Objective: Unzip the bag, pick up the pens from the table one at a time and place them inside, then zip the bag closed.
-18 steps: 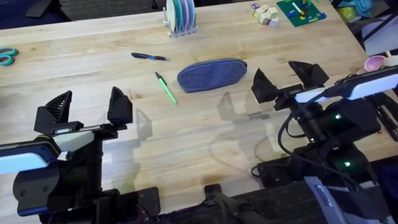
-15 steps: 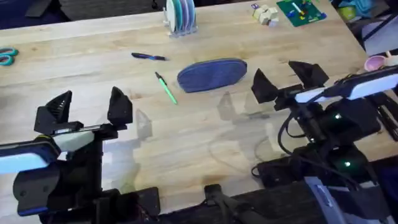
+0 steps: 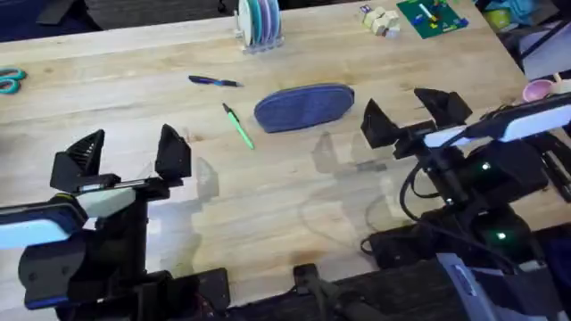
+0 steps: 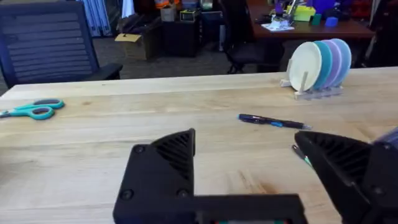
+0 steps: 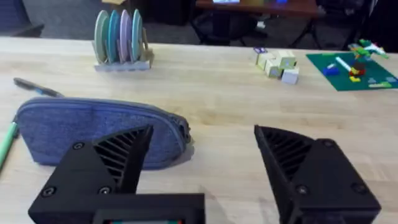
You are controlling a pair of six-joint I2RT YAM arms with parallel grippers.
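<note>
Bag (image 3: 304, 107) mid-table, zipped, soft fabric — likely sags; pin body, pull zipper tab. Green pen (image 3: 238, 126) just left of it, dark pen (image 3: 214, 81) beyond: light, slick, pinch mid-barrel. Left gripper (image 3: 122, 159), right gripper (image 3: 412, 114) — jaws apart, empty.

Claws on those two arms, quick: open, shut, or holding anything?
Left claw: open, holding nothing, above the light-wood table.
Right claw: open, holding nothing, beside the blue-grey fabric pouch.

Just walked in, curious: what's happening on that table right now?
Left gripper and right gripper: fingers open, empty. Bag zipped, untouched. Green pen, dark pen on table. Nothing blocking.
</note>
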